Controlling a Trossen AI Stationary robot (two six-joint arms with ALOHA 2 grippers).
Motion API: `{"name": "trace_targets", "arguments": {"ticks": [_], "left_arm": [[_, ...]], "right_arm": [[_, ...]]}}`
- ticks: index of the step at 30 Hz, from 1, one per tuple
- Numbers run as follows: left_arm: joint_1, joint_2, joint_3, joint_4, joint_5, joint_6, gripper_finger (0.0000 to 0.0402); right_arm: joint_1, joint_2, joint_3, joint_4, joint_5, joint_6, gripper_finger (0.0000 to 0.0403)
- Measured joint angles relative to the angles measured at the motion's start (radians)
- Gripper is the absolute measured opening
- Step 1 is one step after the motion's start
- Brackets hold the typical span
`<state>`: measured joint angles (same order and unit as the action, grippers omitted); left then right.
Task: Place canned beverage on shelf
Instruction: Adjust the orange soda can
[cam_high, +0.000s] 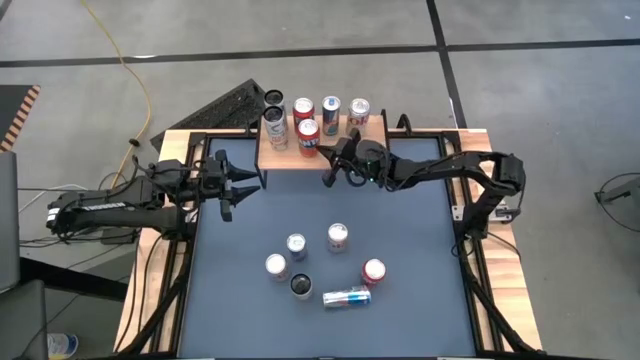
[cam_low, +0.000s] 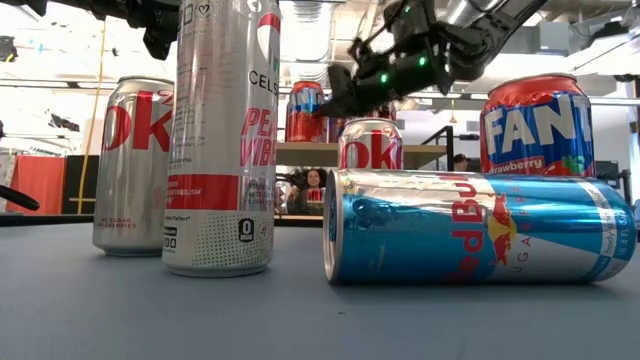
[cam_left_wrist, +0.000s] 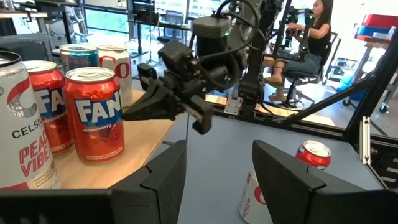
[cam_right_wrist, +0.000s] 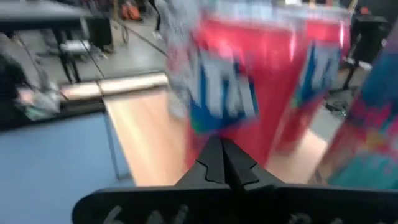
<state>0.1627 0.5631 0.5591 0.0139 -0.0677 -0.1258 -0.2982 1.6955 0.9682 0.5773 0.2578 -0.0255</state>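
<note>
We press the right gripper (cam_high: 333, 168) against the red Fanta can (cam_high: 308, 137) standing on the front of the shelf (cam_high: 278, 158), to nudge it along (the row behind is crowded). Its fingers are pressed together and hold nothing, right against that can. The left gripper (cam_high: 238, 186) waits near the shelf's left end, fingers apart, empty.

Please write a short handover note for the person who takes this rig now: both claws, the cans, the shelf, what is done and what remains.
Left claw: open, empty, beside the shelf's left end.
Right claw: shut, empty, at the front edge of the shelf, next to the front Fanta can.
Done: six cans stand on the shelf.
Left: six cans on the blue mat, five upright; the Red Bull can lies on its side.
</note>
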Motion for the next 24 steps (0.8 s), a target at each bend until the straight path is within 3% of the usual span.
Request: {"name": "trace_targets", "arguments": {"ticks": [9, 15, 24], "left_arm": [[0.000, 0.000, 0.000, -0.001, 0.000, -0.001, 0.0174], [-0.002, 0.000, 0.000, -0.006, 0.008, -0.012, 0.0174], [-0.002, 0.000, 0.000, -0.002, -0.002, -0.010, 0.0174]], "right_arm": [[0.001, 0.109, 0.100, -0.023, 0.001, -0.009, 0.0000], [0.032, 0.092, 0.113, -0.105, 0.007, -0.009, 0.0000], [0.078, 0.048, 0.115, -0.081, 0.011, -0.035, 0.0000]]}}
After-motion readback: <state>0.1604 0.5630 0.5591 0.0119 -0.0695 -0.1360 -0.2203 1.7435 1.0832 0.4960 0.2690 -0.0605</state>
